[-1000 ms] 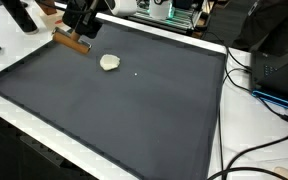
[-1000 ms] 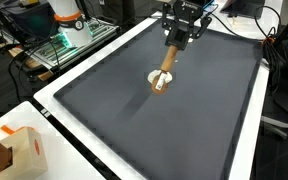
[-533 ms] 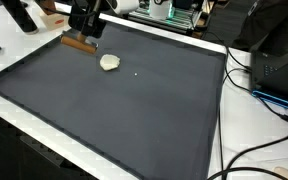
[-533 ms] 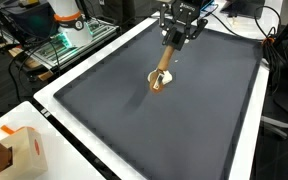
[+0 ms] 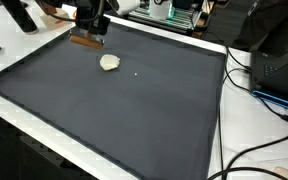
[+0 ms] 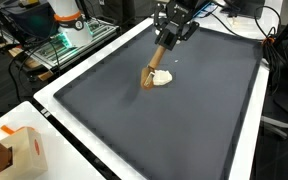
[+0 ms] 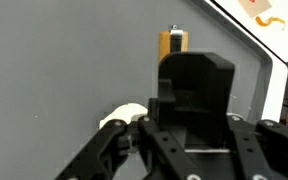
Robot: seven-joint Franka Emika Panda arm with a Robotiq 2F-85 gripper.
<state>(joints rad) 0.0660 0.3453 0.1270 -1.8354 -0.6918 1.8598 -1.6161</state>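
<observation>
- Dark mat [image 5: 134,110]: covers most of the white table [image 5: 228,105]; seen in both exterior views and as the grey ground of the wrist view.
- Gripper [image 6: 167,38]: positioned over the far part of the mat, close to its edge [image 5: 87,32]. In the wrist view its black body fills the lower middle of the frame.
- Fingers: clamped on the upper end of a brown stick [image 6: 156,68]; nothing else is gripped.
- Stick: hangs tilted from the fingers, lower end pointing down at the mat. In an exterior view it is seen as a short brown bar under the gripper [image 5: 85,40]; in the wrist view only its tip [image 7: 172,43] shows past the gripper body. Contact between tip and mat cannot be determined.
- Box [image 6: 19,150]: cardboard, off the mat at the table's near corner, well apart from the gripper.
- Pale lump [image 5: 109,62]: lies on the mat near the stick. In an exterior view it is apart from the stick; from the opposite angle it appears just beside the tip [image 6: 163,78]. Also visible low in the wrist view [image 7: 124,115].
- White speck [image 5: 136,72]: on the mat, near the lump, on the side away from the gripper.
</observation>
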